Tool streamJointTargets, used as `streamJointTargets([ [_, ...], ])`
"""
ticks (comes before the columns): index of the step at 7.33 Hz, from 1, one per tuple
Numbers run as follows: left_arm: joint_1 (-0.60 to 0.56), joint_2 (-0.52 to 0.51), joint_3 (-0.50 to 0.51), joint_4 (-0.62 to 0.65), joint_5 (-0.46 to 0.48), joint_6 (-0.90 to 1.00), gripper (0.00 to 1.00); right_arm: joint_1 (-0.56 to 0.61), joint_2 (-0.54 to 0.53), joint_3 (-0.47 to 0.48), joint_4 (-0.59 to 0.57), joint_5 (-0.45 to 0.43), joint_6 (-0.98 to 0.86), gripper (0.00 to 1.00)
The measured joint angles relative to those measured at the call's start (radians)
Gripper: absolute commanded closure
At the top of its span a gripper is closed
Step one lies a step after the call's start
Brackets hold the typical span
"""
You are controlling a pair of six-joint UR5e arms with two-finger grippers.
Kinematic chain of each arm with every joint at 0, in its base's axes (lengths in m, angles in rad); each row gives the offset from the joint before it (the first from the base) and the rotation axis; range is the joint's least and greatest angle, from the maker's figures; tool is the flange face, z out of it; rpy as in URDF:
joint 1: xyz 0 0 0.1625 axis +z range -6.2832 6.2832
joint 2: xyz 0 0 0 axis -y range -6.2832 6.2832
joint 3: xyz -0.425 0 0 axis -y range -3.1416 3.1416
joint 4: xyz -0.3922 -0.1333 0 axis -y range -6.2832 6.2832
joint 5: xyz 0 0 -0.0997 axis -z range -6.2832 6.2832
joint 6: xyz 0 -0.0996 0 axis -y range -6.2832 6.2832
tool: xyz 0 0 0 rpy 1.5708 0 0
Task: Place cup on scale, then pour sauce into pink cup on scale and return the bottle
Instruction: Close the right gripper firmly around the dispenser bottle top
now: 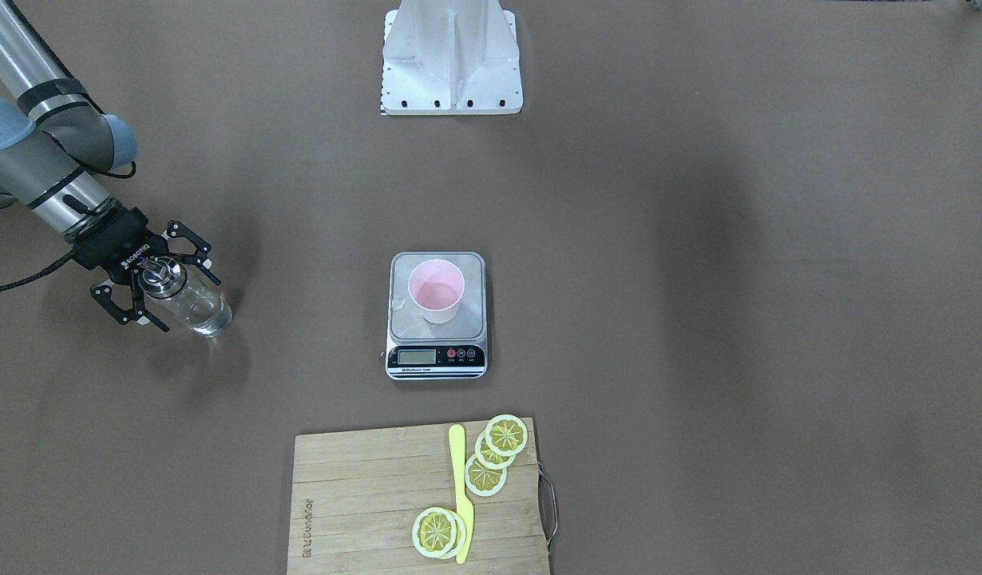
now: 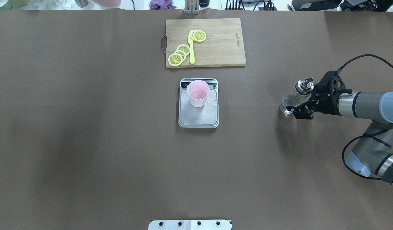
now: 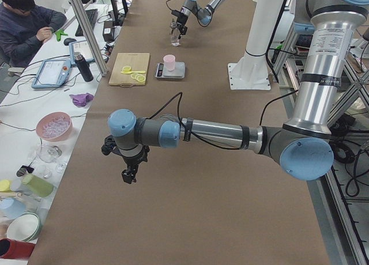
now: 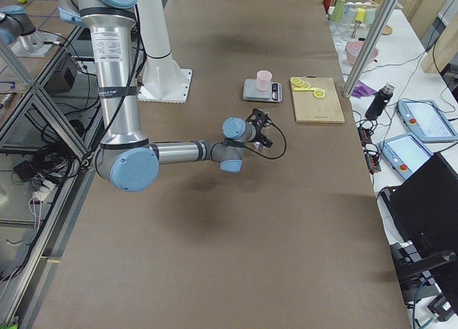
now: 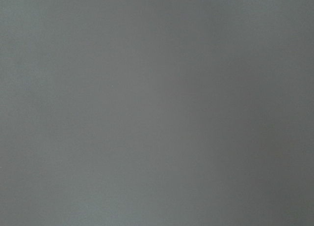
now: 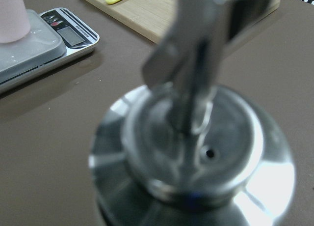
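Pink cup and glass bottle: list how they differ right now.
The pale pink plastic cup is opaque; the small glass bottle is clear. The cup is open-topped; the bottle carries a shiny metal spout cap. The cup stands on the silver digital scale; the bottle is far aside, between the fingers of the right end effector. Both look upright.

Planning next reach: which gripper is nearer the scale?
Right. The right gripper, around the bottle, is to the scale's right; the left gripper hangs far toward the table's left end.
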Motion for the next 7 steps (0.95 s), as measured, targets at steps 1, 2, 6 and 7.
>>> streamJointTargets([
  [1, 0.0, 0.0, 0.001, 0.0, 0.0, 0.0, 0.01, -0.001, 0.001, 0.0, 0.0, 0.0, -0.001, 0.0],
  [2, 0.001, 0.0, 0.001, 0.0, 0.0, 0.0, 0.01, -0.004, 0.004, -0.001, 0.0, -0.001, -0.001, 0.01],
  [6, 0.001, 0.0, 0.001, -0.001, 0.0, 0.0, 0.01, -0.013, 0.009, -0.001, -0.001, -0.001, -0.008, 0.51],
  [7, 0.001, 0.0, 0.001, -0.001, 0.0, 0.0, 0.01, -0.012, 0.009, -0.001, -0.002, 0.003, -0.02, 0.76],
])
